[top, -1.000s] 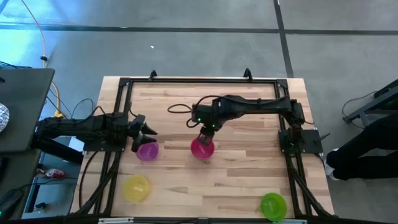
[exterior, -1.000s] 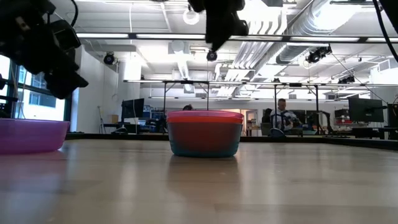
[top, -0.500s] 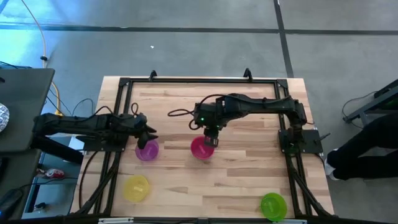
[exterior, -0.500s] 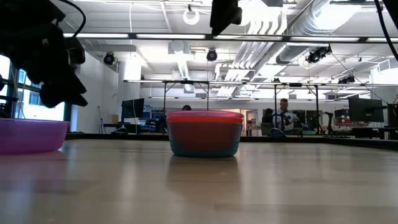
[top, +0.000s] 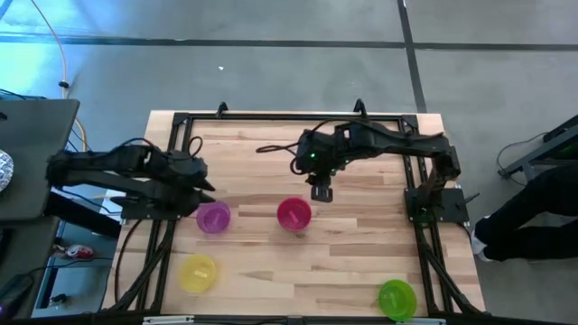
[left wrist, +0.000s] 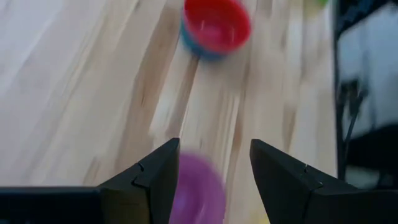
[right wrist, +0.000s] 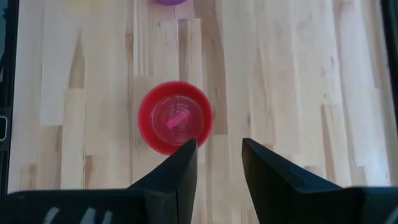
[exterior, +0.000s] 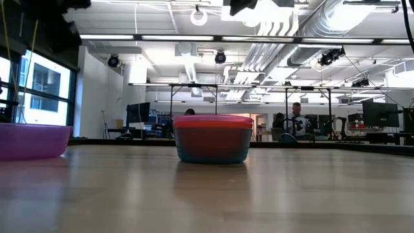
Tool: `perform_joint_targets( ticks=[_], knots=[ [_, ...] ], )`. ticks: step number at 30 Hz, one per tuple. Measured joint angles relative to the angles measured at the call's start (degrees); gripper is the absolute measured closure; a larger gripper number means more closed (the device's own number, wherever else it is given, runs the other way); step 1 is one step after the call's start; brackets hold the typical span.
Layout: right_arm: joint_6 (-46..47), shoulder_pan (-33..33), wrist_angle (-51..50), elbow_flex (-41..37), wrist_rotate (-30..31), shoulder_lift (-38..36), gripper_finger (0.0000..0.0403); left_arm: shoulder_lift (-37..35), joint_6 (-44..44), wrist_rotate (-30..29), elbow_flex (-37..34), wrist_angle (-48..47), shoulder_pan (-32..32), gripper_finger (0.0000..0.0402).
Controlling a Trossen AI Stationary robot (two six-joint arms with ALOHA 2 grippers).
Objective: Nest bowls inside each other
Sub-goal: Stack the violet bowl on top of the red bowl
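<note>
Wood-plank table [top: 361, 262] inside a black frame, grey floor all round, big open office hall visible past the far edge in the low view, with a person [exterior: 296, 120] seated way back at a desk. Plenty of bare wood: whole 12 o'clock strip free apart from cabling, and wide open planks between the centre and the 5 o'clock corner. Counting bowls from above: four spots on the table. Nested stack [top: 293, 213] dead centre, pink inside red when seen from the right wrist camera [right wrist: 175, 117], teal bottom under red rim at table height [exterior: 213, 138], so three in that stack as far as can be told. Purple bowl [top: 213, 217] alone at 9 o'clock of the stack, apart from it, also at the left margin down low [exterior: 33, 140]. Yellow bowl [top: 198, 273] near the 7 o'clock edge, green bowl [top: 396, 297] right at the 5 o'clock corner, close to the frame. Two arms. Right gripper [top: 321, 190] hanging just off the stack toward 1 o'clock, above it, fingers [right wrist: 267, 171] spread a bit with nothing between them. Left gripper [top: 202, 191] just at 11 o'clock of the purple bowl, fingers [left wrist: 281, 174] parted and empty, purple blur showing in the gap [left wrist: 198, 190].
</note>
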Motion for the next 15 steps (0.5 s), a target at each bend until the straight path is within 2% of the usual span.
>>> perform_joint_targets(
  ticks=[3, 7, 10, 15],
  knots=[
    [0.0, -0.38, 0.13, 0.0, 0.0, -0.7, 0.0284, 1.41, 1.53, -0.84, 4.94, -12.37, -1.05, 0.0217],
    [0.0, -0.33, 0.18, 0.0, -0.02, -0.85, 0.0284, 1.49, 1.53, -3.04, 5.92, -23.82, -1.69, 0.0218],
    [-0.02, -0.26, 1.22, 0.0, -0.02, -0.87, 0.0284, 1.25, 1.66, -6.32, 4.54, -25.77, -1.69, 0.0218],
    [0.02, -0.26, 2.2, 0.0, -0.02, -0.87, 0.0284, 1.84, 1.64, -10.25, 0.12, -23.22, -1.64, 0.0218]
  ],
)
